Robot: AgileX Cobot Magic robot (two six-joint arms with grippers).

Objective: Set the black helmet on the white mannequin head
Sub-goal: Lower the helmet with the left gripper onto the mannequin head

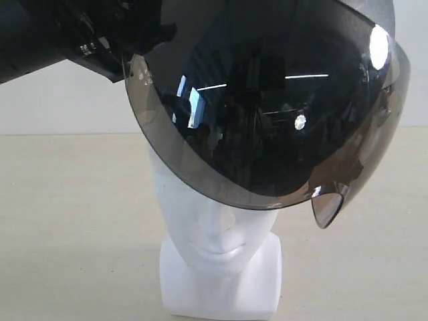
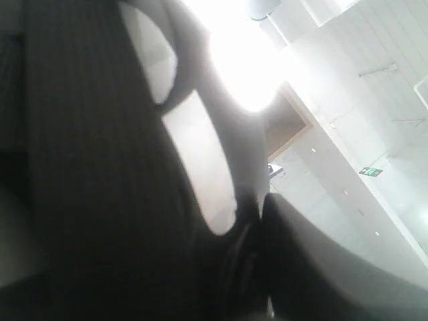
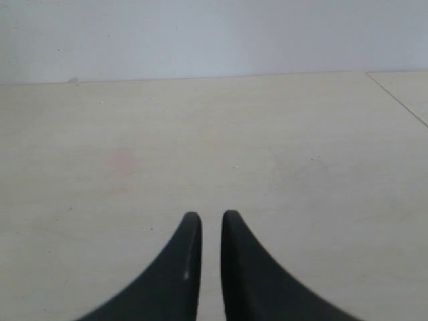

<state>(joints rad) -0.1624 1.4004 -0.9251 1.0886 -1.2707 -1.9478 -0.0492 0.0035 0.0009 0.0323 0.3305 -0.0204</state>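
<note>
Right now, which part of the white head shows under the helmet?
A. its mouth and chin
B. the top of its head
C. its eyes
A: on the head, the mouth and chin show below the helmet, which hides the eyes and the top.

The black helmet (image 1: pixel 281 40) has a smoky grey-brown visor (image 1: pixel 267 134); mannequin head (image 1: pixel 217 227) plain white, table (image 1: pixel 67 234) pale beige, right gripper (image 3: pixel 211 227) black.
</note>
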